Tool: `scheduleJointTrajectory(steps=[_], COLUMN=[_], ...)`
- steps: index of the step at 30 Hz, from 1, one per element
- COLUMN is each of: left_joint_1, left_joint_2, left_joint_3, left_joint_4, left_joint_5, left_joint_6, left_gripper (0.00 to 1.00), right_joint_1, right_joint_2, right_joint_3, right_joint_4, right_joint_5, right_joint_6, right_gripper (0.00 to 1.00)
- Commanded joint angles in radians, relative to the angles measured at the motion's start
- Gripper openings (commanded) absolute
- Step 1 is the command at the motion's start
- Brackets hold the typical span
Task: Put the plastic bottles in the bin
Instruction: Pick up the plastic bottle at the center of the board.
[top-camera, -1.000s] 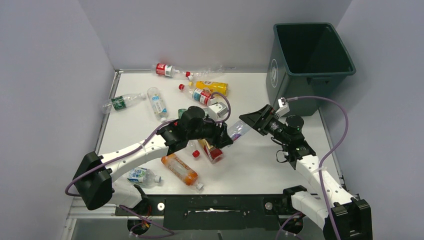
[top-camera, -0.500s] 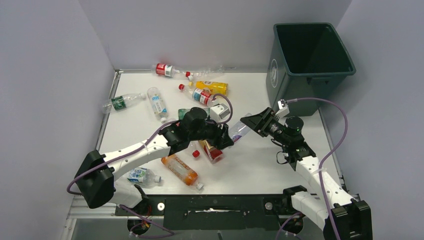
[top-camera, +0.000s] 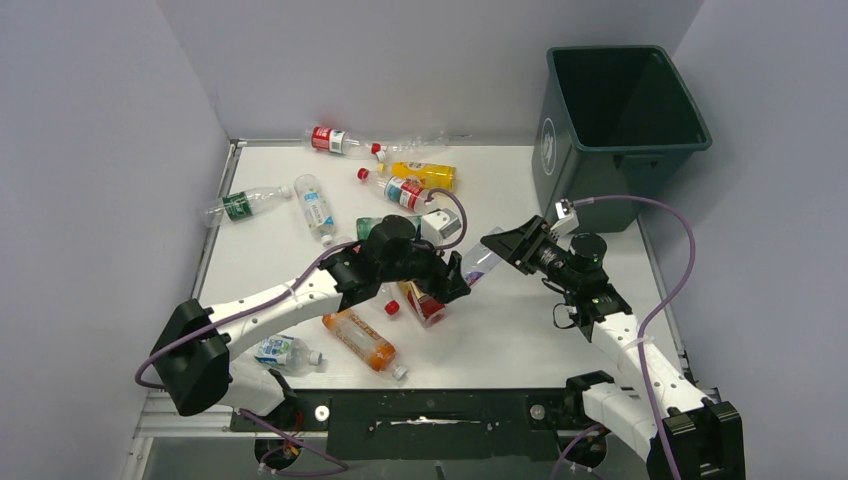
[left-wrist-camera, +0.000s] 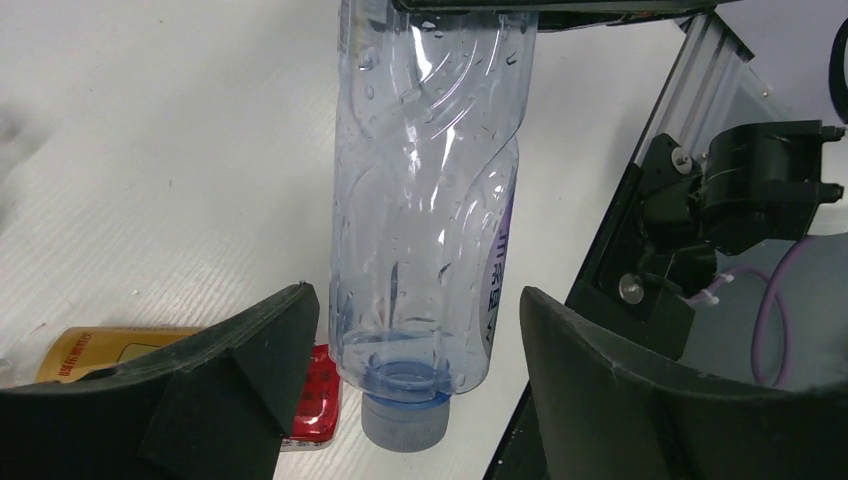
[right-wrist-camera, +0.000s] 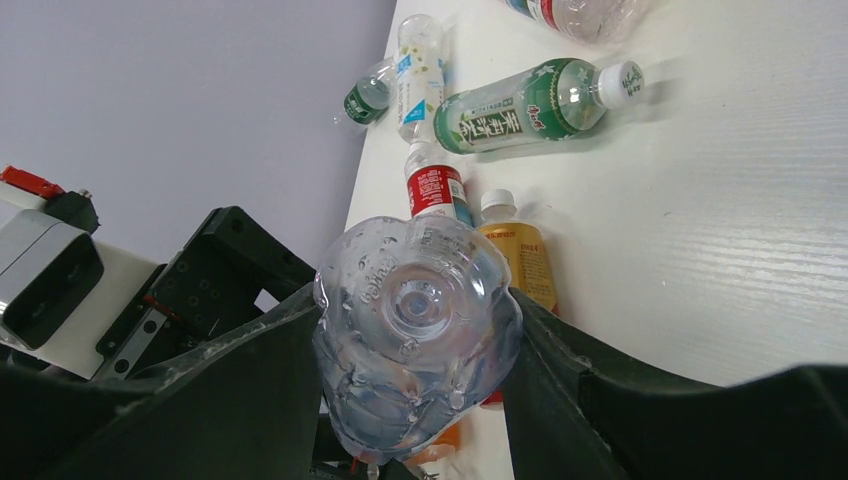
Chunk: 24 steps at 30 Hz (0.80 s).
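Note:
A clear plastic bottle (top-camera: 481, 262) with a purple label hangs above the table between both arms. My right gripper (top-camera: 499, 246) is shut on its base end, and the right wrist view shows the crumpled bottle (right-wrist-camera: 415, 330) squeezed between the jaws of the right gripper (right-wrist-camera: 412, 310). My left gripper (top-camera: 456, 284) stands open around the cap end. In the left wrist view the bottle (left-wrist-camera: 425, 200) runs between the spread jaws of the left gripper (left-wrist-camera: 418, 305), with a small gap on each side. The dark green bin (top-camera: 561, 150) stands at the far right, its inside dark.
Several bottles lie on the white table (top-camera: 520, 340): red-labelled (top-camera: 335, 140), yellow (top-camera: 425, 173), green-labelled (top-camera: 240, 205), blue-labelled (top-camera: 315, 205), orange (top-camera: 360, 340), a small one (top-camera: 280, 350) and a red one (top-camera: 428, 303) under the left wrist. Grey walls close in three sides.
My right gripper closed on the bottle's base end. My left gripper, which held the cap end, has since opened and let go. Both arms shifted only slightly.

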Motion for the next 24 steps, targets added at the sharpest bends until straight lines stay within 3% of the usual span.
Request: scheduleJointTrajectory(steps=[1, 17, 24], left_joint_1=[-0.005, -0.002, 0.015], left_joint_2=[-0.025, -0.129, -0.189], left_joint_3=[0.038, 0.108, 0.134], left_joint_4=[0.006, -0.056, -0.109], left_joint_5=[-0.019, -0.061, -0.171], left_joint_6=[0.022, 0.033, 0.017], left_gripper=[0.80, 0.85, 0.86], right_joint_1=[0.004, 0.004, 0.004], right_joint_2=[-0.020, -0.016, -0.028], right_joint_3=[0.019, 0.012, 0.091], right_joint_4=[0.017, 0.011, -0.084], right_joint_5=[0.024, 0.022, 0.067], right_joint_6=[-0.030, -0.039, -0.109], right_gripper=[0.41, 0.40, 0.40])
